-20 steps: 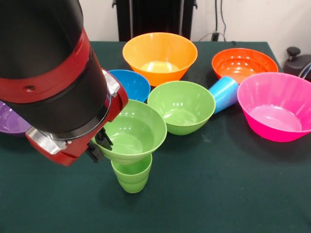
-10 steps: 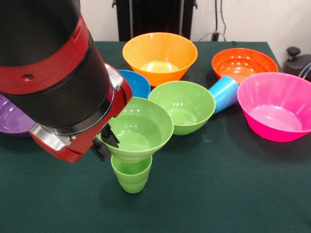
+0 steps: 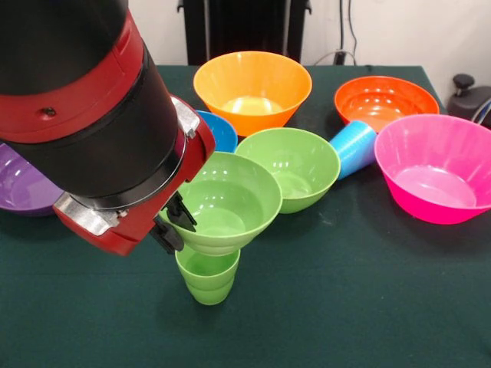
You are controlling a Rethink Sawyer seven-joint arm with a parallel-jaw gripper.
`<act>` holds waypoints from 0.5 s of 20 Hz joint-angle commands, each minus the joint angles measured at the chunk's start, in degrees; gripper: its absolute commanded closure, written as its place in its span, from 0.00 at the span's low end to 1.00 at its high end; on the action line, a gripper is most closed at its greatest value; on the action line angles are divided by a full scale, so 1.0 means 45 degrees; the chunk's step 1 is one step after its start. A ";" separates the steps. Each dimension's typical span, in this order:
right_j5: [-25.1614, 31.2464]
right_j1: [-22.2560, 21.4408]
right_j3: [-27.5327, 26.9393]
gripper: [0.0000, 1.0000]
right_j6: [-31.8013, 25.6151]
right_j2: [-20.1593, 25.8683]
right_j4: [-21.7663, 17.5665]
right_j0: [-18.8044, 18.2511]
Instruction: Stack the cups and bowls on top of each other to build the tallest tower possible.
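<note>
A lime green cup [image 3: 207, 276] stands upright near the table's front. Directly above it hangs a green bowl [image 3: 230, 203], its base at the cup's rim; I cannot tell whether it rests on the cup. My gripper [image 3: 173, 224] is shut on that bowl's left rim, and the arm hides the area behind it. A light blue cup [image 3: 353, 146] lies on its side between a second green bowl [image 3: 290, 165] and a pink bowl [image 3: 437, 165]. Also on the table are a yellow-orange bowl [image 3: 252, 88], an orange bowl [image 3: 383, 100], a blue bowl [image 3: 221, 130] and a purple bowl [image 3: 19, 188].
The dark green table [image 3: 360, 291] holds everything. A black object [image 3: 469, 96] sits off its right far corner. The arm's thick red and black body [image 3: 92, 130] fills the left side of the view.
The gripper has carried the green bowl to the right, bringing it less squarely over the lime green cup. The other cups and bowls have not moved.
</note>
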 commanded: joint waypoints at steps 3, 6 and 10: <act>0.0716 0.0604 -0.1077 1.00 -0.1948 -0.1655 -0.0152 -0.0001; 0.0627 0.0602 -0.0936 1.00 -0.1940 -0.1908 0.0113 -0.0089; 0.0512 0.0614 -0.0932 1.00 -0.1948 -0.1998 0.0287 -0.0098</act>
